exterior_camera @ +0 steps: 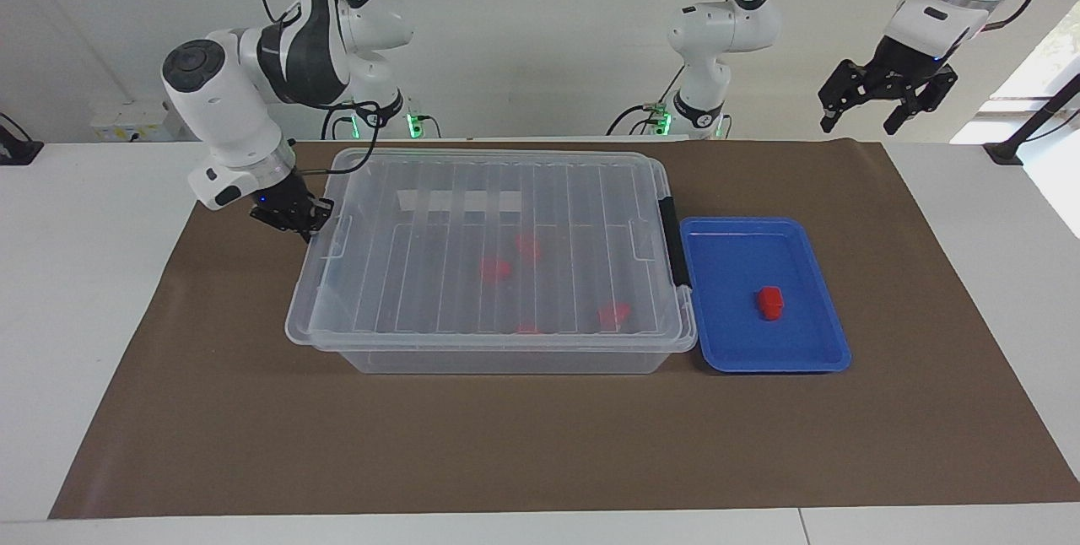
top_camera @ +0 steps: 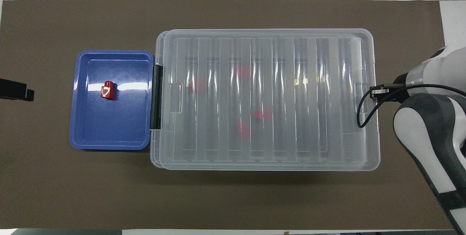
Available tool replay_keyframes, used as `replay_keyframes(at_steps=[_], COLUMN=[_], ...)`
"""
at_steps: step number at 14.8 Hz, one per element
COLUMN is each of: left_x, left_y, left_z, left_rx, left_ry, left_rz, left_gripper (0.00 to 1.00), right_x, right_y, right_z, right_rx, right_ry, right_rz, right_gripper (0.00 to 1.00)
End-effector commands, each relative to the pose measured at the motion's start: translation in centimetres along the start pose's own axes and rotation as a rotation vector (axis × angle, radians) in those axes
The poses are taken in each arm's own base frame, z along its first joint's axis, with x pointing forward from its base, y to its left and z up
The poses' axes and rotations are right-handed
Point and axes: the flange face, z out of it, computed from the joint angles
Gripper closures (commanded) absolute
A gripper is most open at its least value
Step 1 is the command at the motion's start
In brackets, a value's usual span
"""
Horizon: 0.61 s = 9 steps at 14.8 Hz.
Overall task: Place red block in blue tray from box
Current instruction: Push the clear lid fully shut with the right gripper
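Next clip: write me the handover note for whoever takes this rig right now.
Right gripper: low at the ribbed clear lid's end, toward the right arm's end of the large clear plastic box.
Left gripper: open, empty, waiting high over the left arm's end of the table.
Done: a small red block lies in the shallow blue plastic tray beside the box.
Left: lid not yet seated square; other red pieces remain inside.

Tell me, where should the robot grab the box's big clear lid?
Probably by its thin overhanging edge at the right arm's end, from the side. The lid is flat and too wide to pinch across, and a black clip sits at its other end. The right gripper is at that edge; the left gripper waits up in the air.
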Motion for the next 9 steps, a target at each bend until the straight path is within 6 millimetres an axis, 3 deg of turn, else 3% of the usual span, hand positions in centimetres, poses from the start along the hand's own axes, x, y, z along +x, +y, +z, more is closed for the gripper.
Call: replay_keyframes(at_steps=[1,5,7,9], left_x=[-0.7,-0.8,-1.0,-1.3], left_y=[-0.3,-0.1,0.0,0.1], left_z=[0.0,0.4,0.4,0.9], left_rx=[-0.010,-0.010,-0.010,-0.010], left_ry=[-0.003,-0.016,-0.014,-0.024], left_rz=[-0.009,-0.008,-0.005,-0.002], left_gripper=[0.00,0.00,0.00,0.00], right_x=[-0.7,-0.4,0.3,0.6], right_y=[-1.0,-0.7,-0.1,0.6], right_z=[0.9,0.3,-1.8,-4.5], right_rx=[0.022,0.021,0.021,0.023], right_ry=[0.005,0.001,-0.018,-0.018], right_rz=[0.029,0.021,0.032,0.035], right_gripper=[1.00,1.00,0.01,0.00])
